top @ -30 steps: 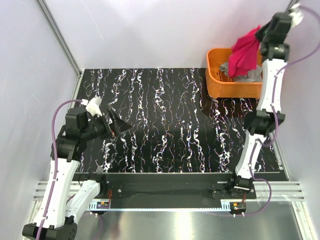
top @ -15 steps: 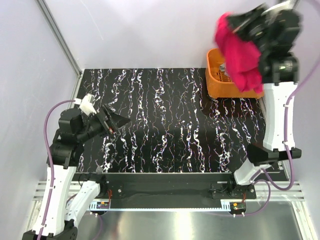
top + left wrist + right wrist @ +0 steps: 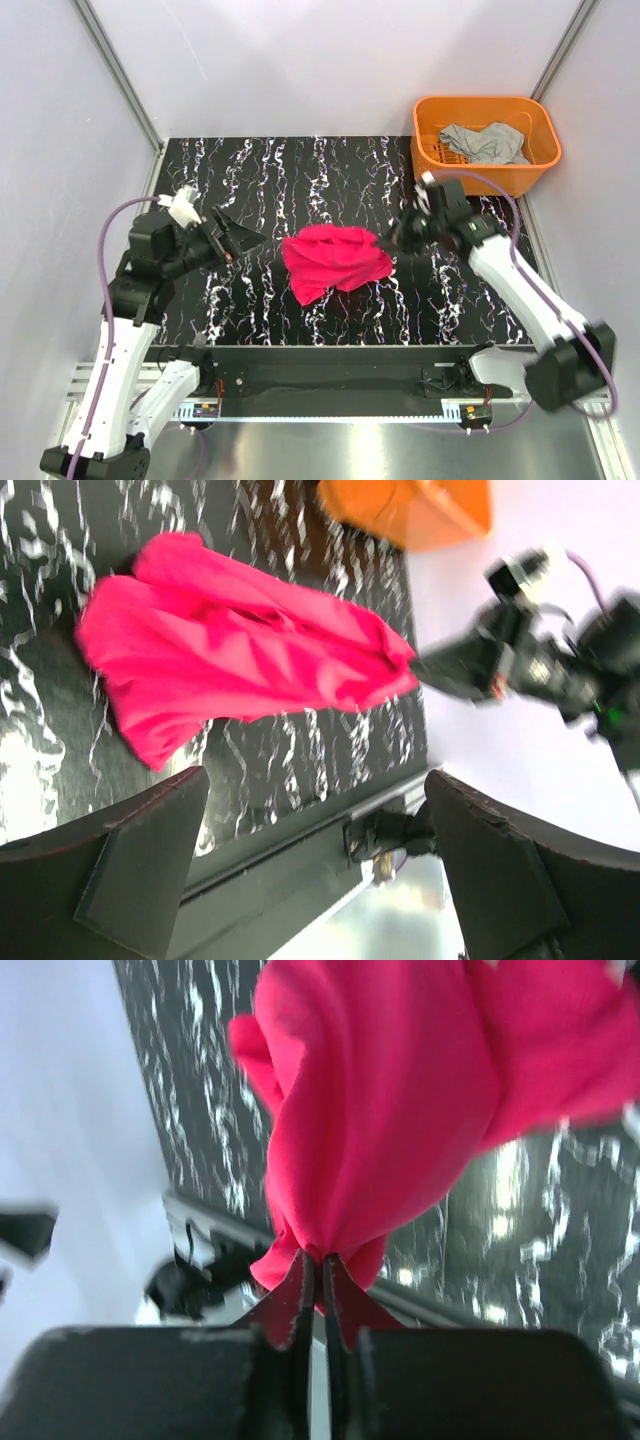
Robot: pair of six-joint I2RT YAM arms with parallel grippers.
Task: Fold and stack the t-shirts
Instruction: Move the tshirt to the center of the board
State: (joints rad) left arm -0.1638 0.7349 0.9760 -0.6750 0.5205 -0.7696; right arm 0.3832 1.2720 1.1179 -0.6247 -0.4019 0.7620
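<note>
The red t-shirt (image 3: 335,260) is hanging crumpled over mid-table, pinched at 3 o'clock by the right gripper (image 3: 386,243) (left gripper (image 3: 236,242) wide open, empty); the grey t-shirt (image 3: 485,142) is seen in the orange basket (image 3: 428,165)

Pale lilac walls (image 3: 300,60) enclose a black tabletop (image 3: 300,180) veined with white.
</note>
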